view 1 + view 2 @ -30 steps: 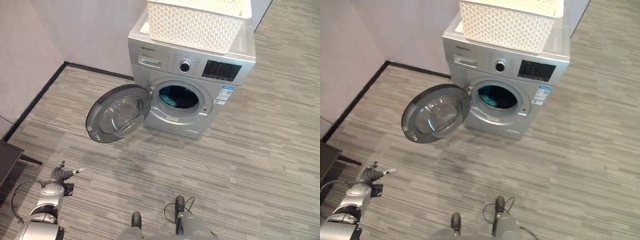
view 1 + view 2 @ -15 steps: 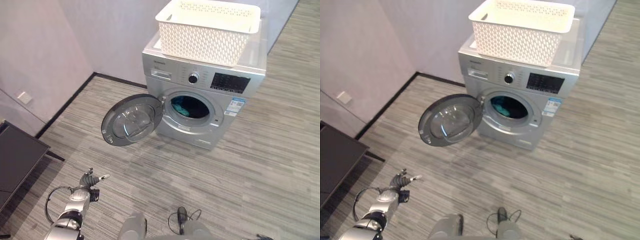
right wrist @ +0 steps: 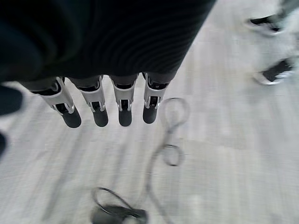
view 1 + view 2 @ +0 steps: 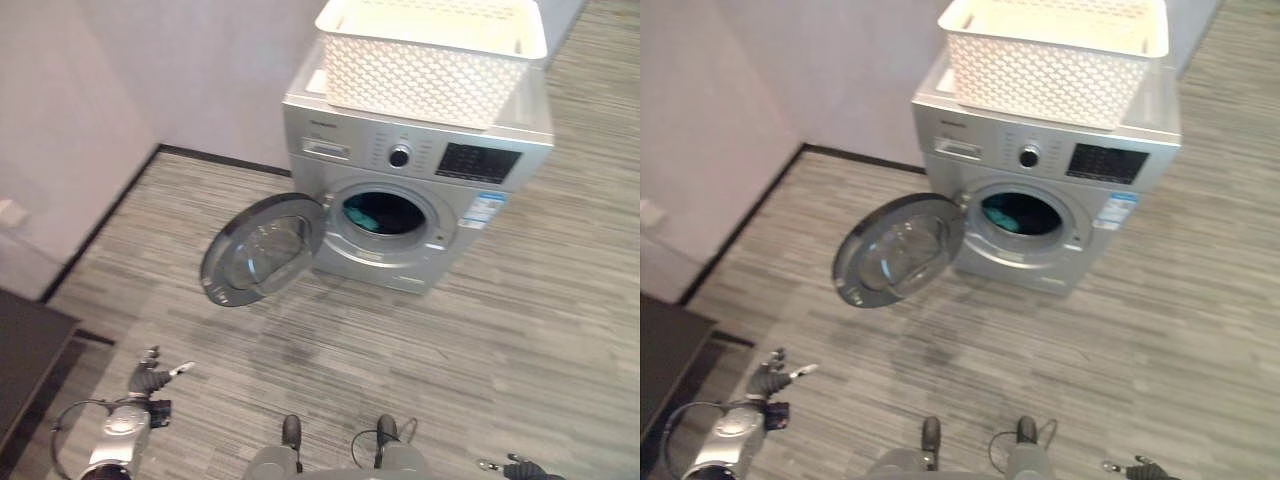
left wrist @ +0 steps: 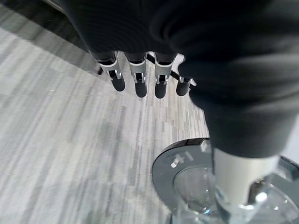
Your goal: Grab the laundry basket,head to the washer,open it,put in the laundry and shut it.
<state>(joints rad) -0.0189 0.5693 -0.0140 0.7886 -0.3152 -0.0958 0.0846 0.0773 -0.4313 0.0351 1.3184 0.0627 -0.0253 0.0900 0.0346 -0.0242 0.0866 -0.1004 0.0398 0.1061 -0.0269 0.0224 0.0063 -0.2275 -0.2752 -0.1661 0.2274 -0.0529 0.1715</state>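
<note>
The silver washer (image 4: 470, 245) stands against the wall with its round door (image 4: 260, 252) swung wide open to its left. Teal laundry (image 4: 375, 213) lies inside the drum. The white lattice laundry basket (image 4: 430, 70) sits on top of the washer. My left hand (image 4: 148, 380) hangs low at the lower left, well short of the door, fingers (image 5: 140, 81) straight and holding nothing; the door (image 5: 187, 177) shows past them. My right hand (image 4: 520, 468) is at the bottom right edge, its fingers (image 3: 100, 109) straight over bare floor.
A pale wall with a black skirting runs behind and to the left of the washer. A dark low table (image 4: 25, 350) stands at the lower left beside my left arm. Grey striped floor (image 4: 400, 340) lies between me and the washer.
The whole view has shifted, so the camera moved. The washer door stays open and the basket stays on top. My right hand's fingertips now show at the bottom right.
</note>
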